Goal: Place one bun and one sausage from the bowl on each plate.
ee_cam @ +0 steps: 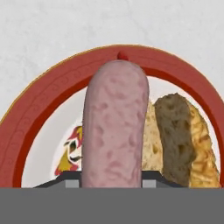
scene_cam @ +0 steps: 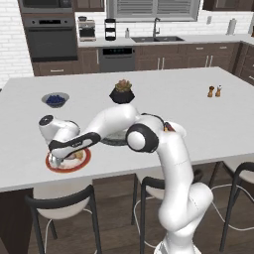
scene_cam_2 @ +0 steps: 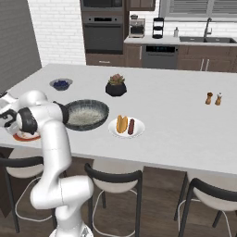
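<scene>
At the lower left of the left base view, the white robot arm's two-finger gripper hangs low over a round red-rimmed plate near the front edge of the pale grey island counter. In the hand view the jaws are narrowed on one pale pink sausage, which stands between them above that plate's red rim; one split golden-brown bun lies on the plate just right of the sausage.

Further along in the right base view, the large shallow dark grey bowl with a pale speckled inside sits left of centre on the counter. Just right of it, a second, white round plate carries one bun and one dark red sausage side by side. That makes two plates, two buns and two sausages in all.

Toward the upper left of the counter rests one small grey bowl of blue berries, and at centre one black pot with a plant. At far right stand two small brown shakers, side by side. Three dark-framed stools line the front of the counter.
</scene>
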### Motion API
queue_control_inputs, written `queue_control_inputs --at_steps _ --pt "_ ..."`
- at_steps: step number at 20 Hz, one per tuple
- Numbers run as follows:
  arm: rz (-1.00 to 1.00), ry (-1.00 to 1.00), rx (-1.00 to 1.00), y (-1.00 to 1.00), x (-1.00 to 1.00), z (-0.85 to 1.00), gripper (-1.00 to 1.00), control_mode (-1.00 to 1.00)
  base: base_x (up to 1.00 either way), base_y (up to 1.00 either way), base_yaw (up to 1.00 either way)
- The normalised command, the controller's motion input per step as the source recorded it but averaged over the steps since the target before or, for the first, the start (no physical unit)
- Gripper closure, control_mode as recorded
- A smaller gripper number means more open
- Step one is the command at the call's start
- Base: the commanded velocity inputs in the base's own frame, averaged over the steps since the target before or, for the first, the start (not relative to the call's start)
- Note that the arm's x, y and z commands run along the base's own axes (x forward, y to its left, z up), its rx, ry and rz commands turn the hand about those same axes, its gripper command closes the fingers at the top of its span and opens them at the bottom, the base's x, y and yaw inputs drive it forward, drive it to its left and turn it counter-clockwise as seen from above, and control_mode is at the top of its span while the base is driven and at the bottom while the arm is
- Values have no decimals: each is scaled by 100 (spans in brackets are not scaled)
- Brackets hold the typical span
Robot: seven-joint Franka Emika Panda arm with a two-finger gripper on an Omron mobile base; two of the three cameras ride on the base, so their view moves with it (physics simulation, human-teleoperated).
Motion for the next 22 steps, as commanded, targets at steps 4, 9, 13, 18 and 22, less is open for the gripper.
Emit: queue_control_inputs --at_steps 4,9,13,18,22 --pt "0 0 0 12 1 -37 100 -100 0 0 0" --pt "0 0 0 0 6 -6 100 -100 0 0 0" --pt "1 0 0 0 1 5 -100 -100 0 0 0" --pt "0 0 0 0 0 1 -100 -100 0 0 0" --pt "2 -1 0 0 0 0 -100 -100 0 0 0"
